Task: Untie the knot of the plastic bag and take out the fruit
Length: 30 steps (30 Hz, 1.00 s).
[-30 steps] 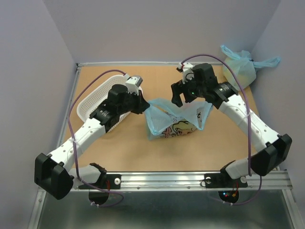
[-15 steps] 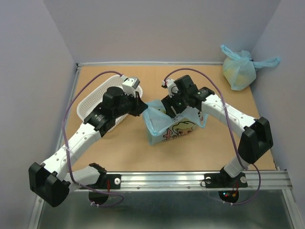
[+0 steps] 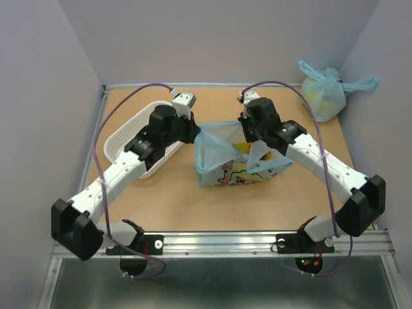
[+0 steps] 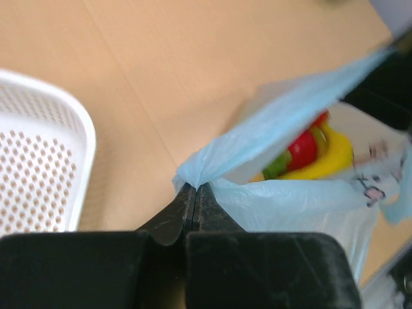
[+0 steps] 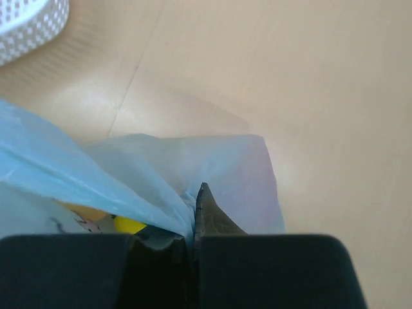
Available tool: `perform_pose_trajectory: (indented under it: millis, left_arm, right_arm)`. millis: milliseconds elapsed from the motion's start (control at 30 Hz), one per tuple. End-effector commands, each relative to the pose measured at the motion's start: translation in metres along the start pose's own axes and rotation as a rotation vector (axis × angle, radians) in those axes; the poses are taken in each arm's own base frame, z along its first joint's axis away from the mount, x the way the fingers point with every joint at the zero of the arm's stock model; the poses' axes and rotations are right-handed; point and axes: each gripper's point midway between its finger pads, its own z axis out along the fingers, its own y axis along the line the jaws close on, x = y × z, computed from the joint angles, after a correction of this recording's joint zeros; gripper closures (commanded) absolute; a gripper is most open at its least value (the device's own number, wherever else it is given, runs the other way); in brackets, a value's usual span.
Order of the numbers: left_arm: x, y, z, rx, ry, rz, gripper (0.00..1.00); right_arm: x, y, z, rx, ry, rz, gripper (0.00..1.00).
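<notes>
No text, label, brand or number can be read. The plastic bag (image 3: 235, 174) has pink and yellow cartoon print on the face below both pairs of jaws, toward the arm bases, but any lettering in it is too small to make out. In the left wrist view, a dark scrap of print on the bag, right of the jaws, is blurred.

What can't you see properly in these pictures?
Left wrist view: most of the fruit, hidden behind the plastic bag's wall.
Top view: what is inside the plain bag, its plastic too cloudy.
Top view: part of the basket, covered by the left arm.
Right wrist view: nearly all of the basket, cut off by the corner.
</notes>
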Motion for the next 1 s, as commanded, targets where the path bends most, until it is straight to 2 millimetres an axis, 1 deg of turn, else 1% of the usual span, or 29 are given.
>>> perform_pose_trajectory:
  millis: [0,33,67,100,133,167,200,233,267,300,333,400,433,467,500,533,567,633,667,700,733,800,833,900,967]
  left_arm:
    - [-0.092,0.026,0.022,-0.142,-0.207,-0.012,0.91]
    - [-0.113,0.024,0.034,-0.136,-0.232,-0.023,0.89]
    - [-0.124,0.022,0.038,-0.133,-0.248,-0.034,0.84]
    - [-0.133,0.016,0.042,-0.11,-0.26,-0.066,0.7]
    - [-0.148,0.009,0.043,-0.082,-0.285,-0.082,0.61]
    - [-0.155,0.004,0.042,-0.059,-0.299,-0.1,0.52]
    - [-0.159,-0.003,0.04,-0.036,-0.306,-0.136,0.37]
    - [-0.158,-0.006,0.033,-0.031,-0.312,-0.155,0.31]
    - [-0.158,-0.005,0.028,-0.049,-0.324,-0.169,0.23]
    - [-0.155,-0.007,0.022,-0.053,-0.33,-0.198,0.22]
    - [-0.143,-0.014,0.011,-0.043,-0.324,-0.213,0.21]
    - [-0.13,-0.014,-0.002,-0.072,-0.333,-0.261,0.18]
    - [-0.116,-0.021,-0.013,-0.075,-0.332,-0.295,0.17]
    - [-0.107,-0.027,-0.018,-0.071,-0.327,-0.313,0.09]
    - [-0.1,-0.032,-0.022,-0.068,-0.323,-0.328,0.08]
    - [-0.088,-0.036,-0.027,-0.059,-0.311,-0.343,0.07]
    - [-0.079,-0.049,-0.027,-0.027,-0.289,-0.371,0.07]
    - [-0.067,-0.057,-0.023,-0.009,-0.259,-0.399,0.07]
    - [-0.057,-0.059,-0.015,-0.012,-0.23,-0.411,0.07]
    - [-0.052,-0.064,-0.011,-0.006,-0.21,-0.413,0.07]
    - [-0.049,-0.066,-0.003,-0.009,-0.193,-0.415,0.07]
    - [-0.045,-0.072,0.005,-0.023,-0.189,-0.417,0.06]
    - [-0.042,-0.073,0.014,-0.036,-0.178,-0.414,0.06]
    - [-0.039,-0.075,0.022,-0.045,-0.176,-0.415,0.06]
    - [-0.04,-0.079,0.034,-0.037,-0.177,-0.42,0.06]
  right_arm:
    - [-0.031,-0.061,-0.049,0.278,-0.144,0.25,1.0]
    - [-0.019,-0.064,-0.052,0.297,-0.129,0.276,0.99]
    - [-0.013,-0.061,-0.052,0.298,-0.13,0.344,1.0]
    - [-0.007,-0.06,-0.053,0.298,-0.126,0.373,1.0]
    - [0.002,-0.058,-0.054,0.289,-0.119,0.401,0.99]
    - [0.006,-0.056,-0.054,0.288,-0.126,0.463,1.0]
    - [0.007,-0.055,-0.056,0.28,-0.131,0.491,0.99]
    - [0.007,-0.053,-0.057,0.272,-0.136,0.518,1.0]
    - [0.005,-0.052,-0.061,0.262,-0.152,0.562,1.0]
    - [0.003,-0.05,-0.062,0.251,-0.16,0.576,1.0]
    - [-0.003,-0.045,-0.062,0.219,-0.176,0.584,1.0]
    - [-0.006,-0.042,-0.062,0.193,-0.187,0.588,1.0]
    - [-0.009,-0.039,-0.061,0.175,-0.198,0.592,0.99]
    - [-0.006,-0.038,-0.058,0.174,-0.19,0.588,1.0]
    - [-0.007,-0.037,-0.058,0.168,-0.195,0.588,1.0]
    - [-0.006,-0.036,-0.056,0.162,-0.198,0.585,1.0]
    - [-0.004,-0.033,-0.054,0.148,-0.194,0.581,0.99]
    - [0.0,-0.03,-0.051,0.131,-0.185,0.573,1.0]
    - [-0.001,-0.027,-0.05,0.114,-0.19,0.574,1.0]
    - [-0.001,-0.025,-0.049,0.106,-0.191,0.571,1.0]
    - [0.002,-0.024,-0.048,0.102,-0.188,0.57,1.0]
    - [0.002,-0.023,-0.048,0.095,-0.191,0.568,1.0]
    - [0.002,-0.023,-0.048,0.092,-0.195,0.567,1.0]
    - [0.003,-0.022,-0.047,0.088,-0.193,0.566,1.0]
    - [0.003,-0.019,-0.046,0.07,-0.194,0.563,0.99]
